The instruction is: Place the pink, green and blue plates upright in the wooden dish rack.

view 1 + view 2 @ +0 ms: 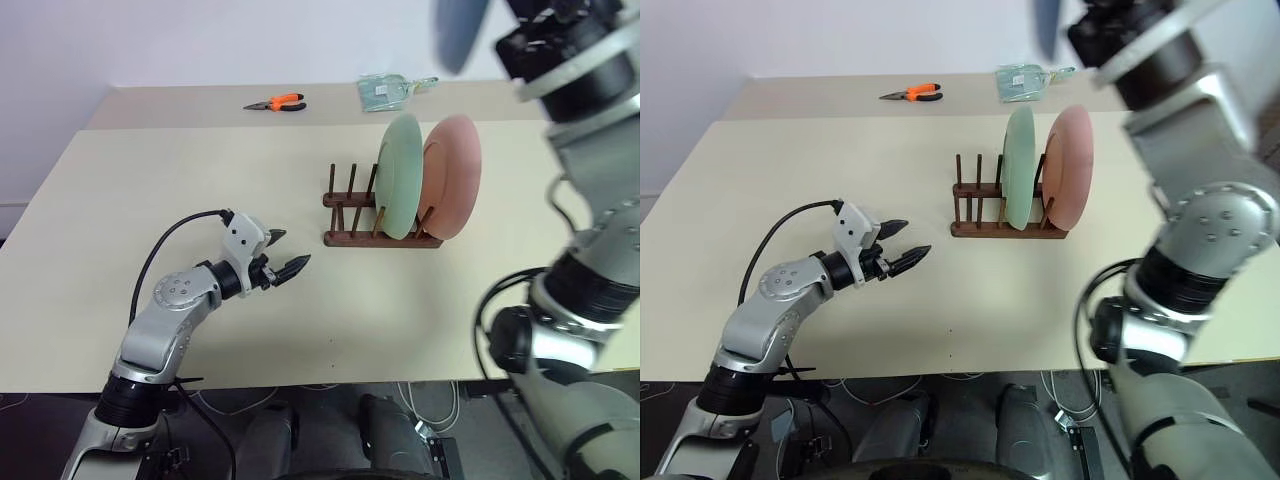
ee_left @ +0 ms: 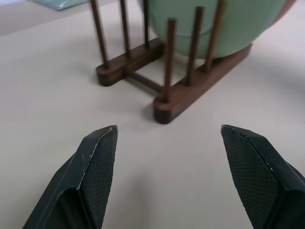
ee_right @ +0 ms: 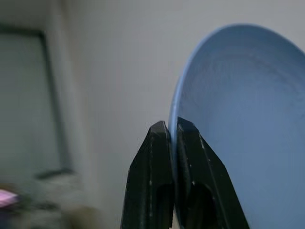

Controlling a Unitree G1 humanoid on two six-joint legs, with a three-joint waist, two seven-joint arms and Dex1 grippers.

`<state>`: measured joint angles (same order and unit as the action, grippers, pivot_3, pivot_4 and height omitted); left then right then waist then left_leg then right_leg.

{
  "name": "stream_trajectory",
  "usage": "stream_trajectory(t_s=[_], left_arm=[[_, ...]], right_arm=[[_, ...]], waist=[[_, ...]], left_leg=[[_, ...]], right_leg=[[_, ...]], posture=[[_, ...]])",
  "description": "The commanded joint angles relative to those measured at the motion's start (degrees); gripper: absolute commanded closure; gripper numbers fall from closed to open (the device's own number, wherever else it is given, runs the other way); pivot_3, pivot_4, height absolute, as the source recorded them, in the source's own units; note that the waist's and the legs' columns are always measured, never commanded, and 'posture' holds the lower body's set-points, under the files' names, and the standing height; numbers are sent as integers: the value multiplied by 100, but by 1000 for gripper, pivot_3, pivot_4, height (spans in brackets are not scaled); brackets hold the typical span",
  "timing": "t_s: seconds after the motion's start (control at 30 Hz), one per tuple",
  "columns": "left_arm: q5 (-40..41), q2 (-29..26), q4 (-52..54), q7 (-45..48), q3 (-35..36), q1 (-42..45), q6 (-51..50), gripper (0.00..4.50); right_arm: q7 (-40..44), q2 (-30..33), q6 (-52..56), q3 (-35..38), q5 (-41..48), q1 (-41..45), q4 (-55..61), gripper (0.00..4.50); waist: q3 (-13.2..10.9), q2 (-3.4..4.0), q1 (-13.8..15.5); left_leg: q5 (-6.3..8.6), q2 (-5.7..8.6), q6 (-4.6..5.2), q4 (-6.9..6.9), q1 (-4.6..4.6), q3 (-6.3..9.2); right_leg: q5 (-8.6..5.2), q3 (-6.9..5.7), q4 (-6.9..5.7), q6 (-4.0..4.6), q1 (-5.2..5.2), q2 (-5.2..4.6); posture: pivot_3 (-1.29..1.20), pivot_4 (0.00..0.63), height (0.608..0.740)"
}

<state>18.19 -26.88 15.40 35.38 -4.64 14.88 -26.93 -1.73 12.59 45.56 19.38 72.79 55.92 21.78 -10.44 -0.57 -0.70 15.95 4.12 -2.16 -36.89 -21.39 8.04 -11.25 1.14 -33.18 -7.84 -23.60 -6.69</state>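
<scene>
Right gripper (image 3: 172,130) pinches the round light-blue plastic plate (image 3: 243,129) by its rim, raised high. Left gripper (image 2: 167,138) hovers spread wide near the dark wooden peg rack (image 1: 380,237).

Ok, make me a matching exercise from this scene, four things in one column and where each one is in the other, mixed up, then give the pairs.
Things:
1. green plate
2. pink plate
3. blue plate
4. pliers

Places:
A. pinched at its rim by the right hand, raised
B. lying flat on the far table
C. upright in the wooden dish rack, beside its free pegs
D. upright at the rack's right end

Pairs: 1-C, 2-D, 3-A, 4-B
</scene>
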Motion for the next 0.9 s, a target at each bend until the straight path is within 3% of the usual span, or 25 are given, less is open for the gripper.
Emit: stream_trajectory(t_s=[0.03,0.27,0.77,0.9], left_arm=[[-31,-27,83,0,148,-28,164,943],[-31,14,273,-120,198,-194,140,943],[2,-5,376,-122,198,-239,66,943],[-5,-5,404,-125,180,-242,43,943]], right_arm=[[-1081,-652,-106,-262,744,-66,-240,4479],[-1468,-1017,-133,-816,411,-803,-491,4479],[-1612,-881,-180,-772,126,-1152,-862,4479],[-1547,-792,-288,-802,-226,-1092,-927,3153]], waist=[[1,0,-1],[0,5,-9],[2,4,-28],[2,5,-30]], left_leg=[[0,1,0,1,-1,0],[-1,7,-1,2,-3,-16],[-1,1,-1,7,0,-21],[-1,1,-1,7,0,-22]], right_leg=[[1,2,-2,0,-4,0],[9,2,-8,-12,-11,1],[10,3,-12,-13,-15,12],[10,3,-12,-13,-15,12]], posture=[[0,150,740],[0,150,740],[0,150,740],[0,150,740]])
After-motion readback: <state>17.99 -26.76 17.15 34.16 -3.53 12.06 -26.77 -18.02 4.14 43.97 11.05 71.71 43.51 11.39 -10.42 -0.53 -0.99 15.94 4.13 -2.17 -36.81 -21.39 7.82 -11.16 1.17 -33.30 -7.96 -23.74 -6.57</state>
